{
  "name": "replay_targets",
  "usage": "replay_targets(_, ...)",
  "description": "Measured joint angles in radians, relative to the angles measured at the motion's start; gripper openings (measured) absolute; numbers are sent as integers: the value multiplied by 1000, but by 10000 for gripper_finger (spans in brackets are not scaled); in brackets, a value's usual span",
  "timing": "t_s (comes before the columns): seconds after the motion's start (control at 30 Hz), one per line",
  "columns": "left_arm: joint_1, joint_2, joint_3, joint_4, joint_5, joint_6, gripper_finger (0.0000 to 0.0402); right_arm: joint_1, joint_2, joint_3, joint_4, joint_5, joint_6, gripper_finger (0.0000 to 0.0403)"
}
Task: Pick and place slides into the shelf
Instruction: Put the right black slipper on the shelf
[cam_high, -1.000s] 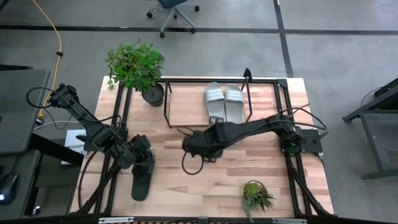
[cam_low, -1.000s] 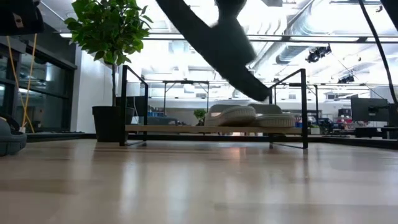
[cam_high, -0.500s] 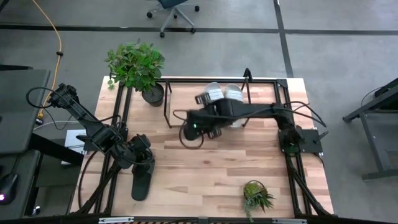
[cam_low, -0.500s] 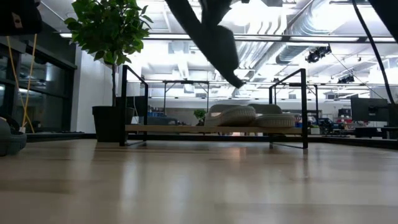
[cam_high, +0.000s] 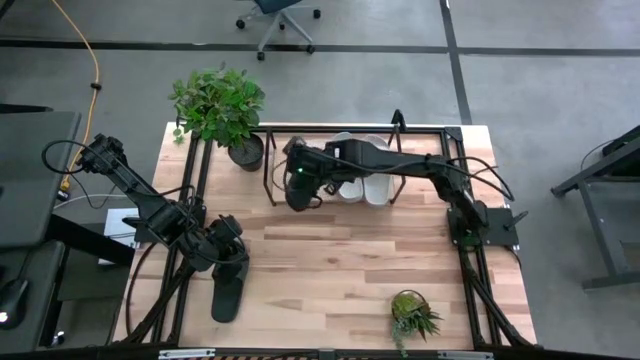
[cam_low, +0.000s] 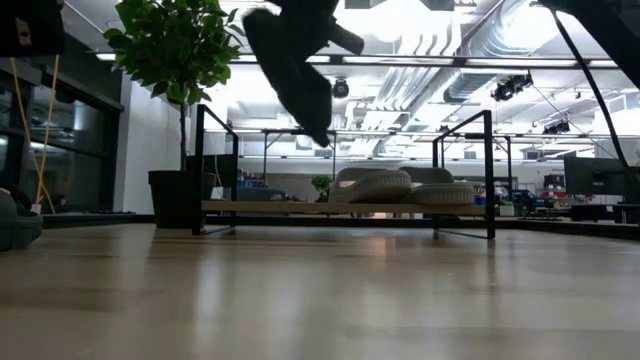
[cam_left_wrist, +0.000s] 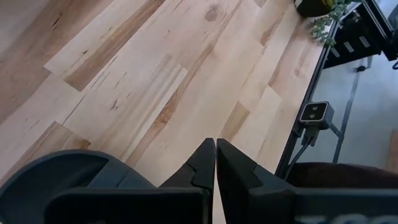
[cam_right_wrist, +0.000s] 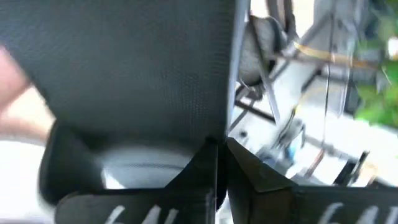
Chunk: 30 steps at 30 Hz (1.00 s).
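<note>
Wood table (cam_high: 340, 270), no readable writing; right gripper (cam_high: 298, 186) clamps a black slide (cam_low: 290, 70) above the shelf (cam_high: 272, 185); left gripper (cam_high: 236, 262) closed, empty.

grey floor (cam_high: 540, 100), office chair (cam_high: 278, 18), ceiling ducts (cam_low: 470, 75)

Right arm stretched across, left arm folded low, both grippers pinched tight.

The right arm (cam_high: 420, 170) reaches from its base in a long, nearly straight line toward the left arm's side, wrist raised, with the right gripper (cam_high: 297, 187) at its far end, fingers (cam_right_wrist: 249, 180) pressed together on a black slide (cam_low: 290, 65) that hangs tilted, toe-down, beneath the hand. The left arm (cam_high: 140, 195) bends at the elbow and slopes down to the left gripper (cam_high: 232, 262), whose fingers (cam_left_wrist: 233, 168) meet with no gap, a second black slide (cam_high: 226, 290) lying just beneath the wrist.
</note>
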Motion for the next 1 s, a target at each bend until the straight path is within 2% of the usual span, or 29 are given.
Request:
replay_targets(0.1, 0, 0, 0, 0, -1, -7, 5, -8, 20, 0, -10, -6, -148, 0)
replay_targets(0.3, 0, 0, 0, 1, -2, -23, 5, -38, 49, -1, 25, -4, -335, 0)
replay_targets(0.5, 0, 0, 0, 2, -2, -28, 5, -66, 61, -1, 122, -36, -415, 0)
replay_targets(0.67, 0, 0, 0, 1, -1, -45, 5, -90, 87, -1, 118, -102, -495, 0)
replay_targets(0.83, 0, 0, 0, 3, 0, -52, 5, -105, 124, 0, 150, -88, -558, 0)
replay_targets(1.0, 0, 0, 0, 10, 2, -63, 5, -113, 158, 0, 185, -123, -605, 0)
